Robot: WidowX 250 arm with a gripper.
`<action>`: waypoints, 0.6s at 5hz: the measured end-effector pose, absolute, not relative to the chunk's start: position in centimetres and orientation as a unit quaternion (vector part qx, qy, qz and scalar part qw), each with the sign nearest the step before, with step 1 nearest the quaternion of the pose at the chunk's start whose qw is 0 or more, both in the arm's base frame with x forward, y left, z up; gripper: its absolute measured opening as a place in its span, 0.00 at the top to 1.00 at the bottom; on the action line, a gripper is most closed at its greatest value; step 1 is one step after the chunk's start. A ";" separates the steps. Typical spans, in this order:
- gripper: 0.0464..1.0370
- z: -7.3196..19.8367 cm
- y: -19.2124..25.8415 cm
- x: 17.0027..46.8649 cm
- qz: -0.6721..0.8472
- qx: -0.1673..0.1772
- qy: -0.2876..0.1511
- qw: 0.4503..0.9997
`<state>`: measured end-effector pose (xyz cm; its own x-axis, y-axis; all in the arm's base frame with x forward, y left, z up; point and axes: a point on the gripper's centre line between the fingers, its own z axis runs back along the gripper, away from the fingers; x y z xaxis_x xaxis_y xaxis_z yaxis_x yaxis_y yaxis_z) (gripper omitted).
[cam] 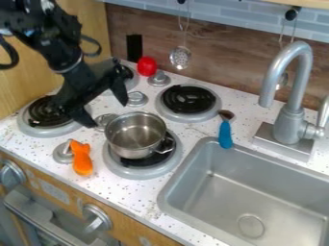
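Clock directions are taken in the camera view from the centre of the metal pot. Left burner [72,129]: sits between 9 and 10 o'clock, its black coil partly hidden by the arm. Orange object [82,163]: lies on the speckled countertop [116,191] at 8 o'clock, narrower in its upper part, rounded at its lower end, just beside a round metal knob [63,153]. Arm [64,50]: enters from the upper left, towards 10 o'clock. Black gripper [108,114]: released, its two fingers spread wide, nothing grasped; the tips stand near the pot's left handle [105,119], which lies at 10 o'clock. Metal pot [130,151]: upright on the front burner [130,171], interior visible, second handle at 4 o'clock. Red object [147,66]: at 12 o'clock, near the back wall. Slotted metal utensil [181,57]: hangs at 1 o'clock. Rear burner [188,116]: between 1 and 2 o'clock, black coil. Blue-handled utensil [225,134]: at 3 o'clock, dark head pointing to 12. Sink [221,180]: at 4 o'clock. Faucet [290,122]: at 3 o'clock, spout curving over to the left.
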<state>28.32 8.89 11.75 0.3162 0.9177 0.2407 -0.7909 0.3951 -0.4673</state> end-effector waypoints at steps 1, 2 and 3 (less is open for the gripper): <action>0.04 9.5 9.8 28.6 0.566 -0.111 -0.216 0.788; 0.04 8.6 10.6 29.5 0.601 -0.086 -0.206 0.767; 0.04 8.0 10.7 29.7 0.614 -0.067 -0.174 0.767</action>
